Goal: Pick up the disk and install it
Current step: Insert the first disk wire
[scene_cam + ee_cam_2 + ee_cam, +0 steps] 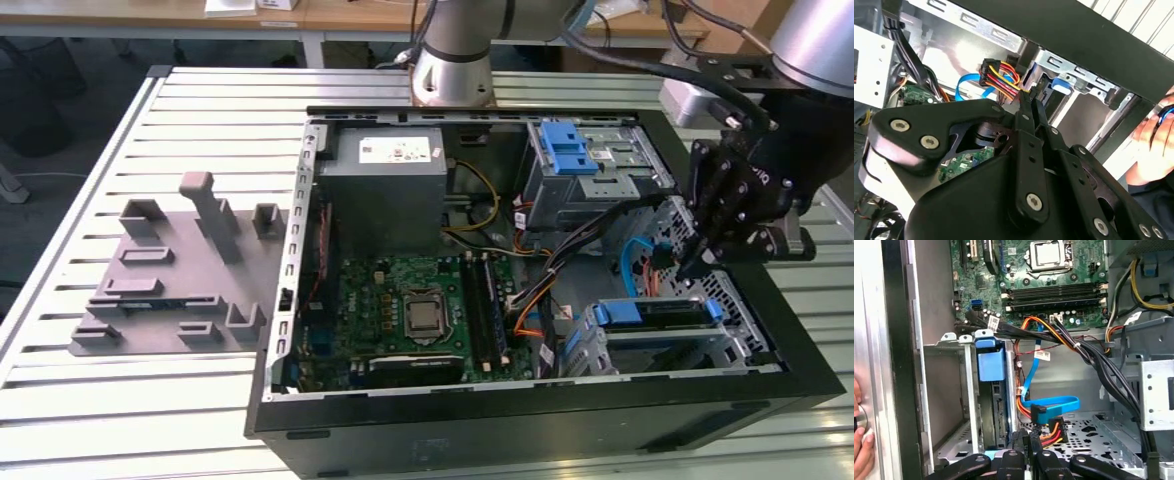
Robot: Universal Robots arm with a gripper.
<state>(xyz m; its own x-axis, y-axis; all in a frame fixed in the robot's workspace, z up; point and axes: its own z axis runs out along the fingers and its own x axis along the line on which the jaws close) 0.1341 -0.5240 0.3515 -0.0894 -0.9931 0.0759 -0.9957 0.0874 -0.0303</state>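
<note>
The disk, edged by blue rails, sits in the grey drive cage at the case's front corner, on the exterior view's right. In the first wrist view the disk stands on edge in that cage with its blue pull tab facing the camera. My gripper hangs just above and behind the cage, inside the case. Both wrist views show the gripper shut with nothing seen between the fingers, its tips beside a connector with red, yellow and orange wires.
A blue flat cable loops beside the cage, and black cable bundles cross toward the motherboard. A second blue-latched cage and the power supply sit at the back. A person's hand rests at the case's edge. A grey fixture lies outside.
</note>
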